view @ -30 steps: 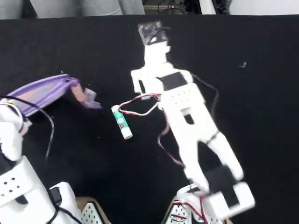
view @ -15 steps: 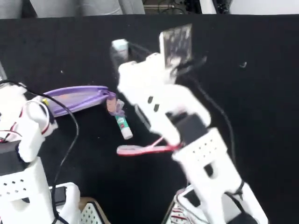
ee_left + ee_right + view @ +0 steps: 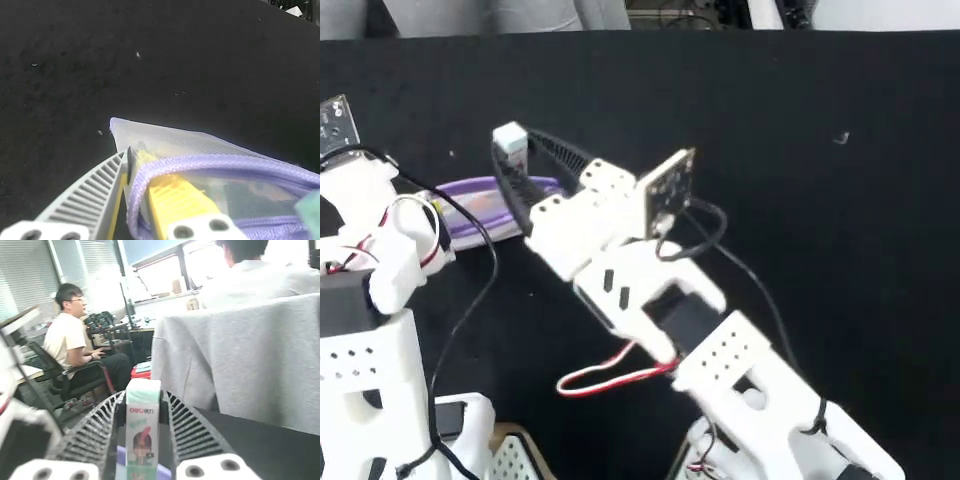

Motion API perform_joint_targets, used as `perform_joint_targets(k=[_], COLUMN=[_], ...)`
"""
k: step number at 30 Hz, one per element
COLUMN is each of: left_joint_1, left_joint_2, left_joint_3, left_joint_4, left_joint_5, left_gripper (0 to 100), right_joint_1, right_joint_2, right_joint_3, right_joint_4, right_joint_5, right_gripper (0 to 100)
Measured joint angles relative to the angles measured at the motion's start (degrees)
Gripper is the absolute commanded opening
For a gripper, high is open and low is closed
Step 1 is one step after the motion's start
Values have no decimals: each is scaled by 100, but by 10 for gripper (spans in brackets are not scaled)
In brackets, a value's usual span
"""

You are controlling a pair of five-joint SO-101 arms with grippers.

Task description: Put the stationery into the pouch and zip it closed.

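Observation:
The purple mesh pouch (image 3: 470,200) is held up above the black table at the left, its zip edge (image 3: 225,165) facing up. My left gripper (image 3: 136,157) is shut on the pouch's end, one grey finger and one yellow finger pinching the purple rim; in the high view the left gripper (image 3: 432,215) sits at the pouch's left end. My right gripper (image 3: 515,165) hangs above the pouch's far side, shut on a small white and mint-green eraser box (image 3: 509,137). The eraser box (image 3: 143,432) stands upright between the ribbed fingers (image 3: 95,432), with a strip of the pouch (image 3: 120,456) just below it.
The right arm's white body (image 3: 650,300) stretches diagonally over the table's middle and hides what lies under it. A red and white cable loop (image 3: 610,372) hangs near the front. The table (image 3: 820,150) is bare black cloth to the right and far side.
The right arm swung left and higher with the eraser box, from the table's far middle to above the pouch. The pouch's end shifted with the left arm. The arm now covers the glue stick.

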Motion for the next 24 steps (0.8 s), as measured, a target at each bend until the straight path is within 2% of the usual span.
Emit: perform_joint_targets(k=[10,15,17,21,24], left_joint_1=[0,0,-62,-114,-105], left_joint_2=[0,9,35,35,44], left_joint_3=[9,18,18,44,35], left_joint_4=[0,0,-35,-79,-97], left_joint_5=[0,0,0,0,9], left_gripper=[29,29,29,29,29], right_joint_1=[-79,-105,-105,-149,-202], right_joint_2=[53,870,1134,1240,1231], right_joint_3=[844,862,879,958,958], right_joint_4=[-1222,-1793,-2110,-2321,-2330], right_joint_5=[0,0,0,35,158], right_gripper=[11,18,75,292,338])
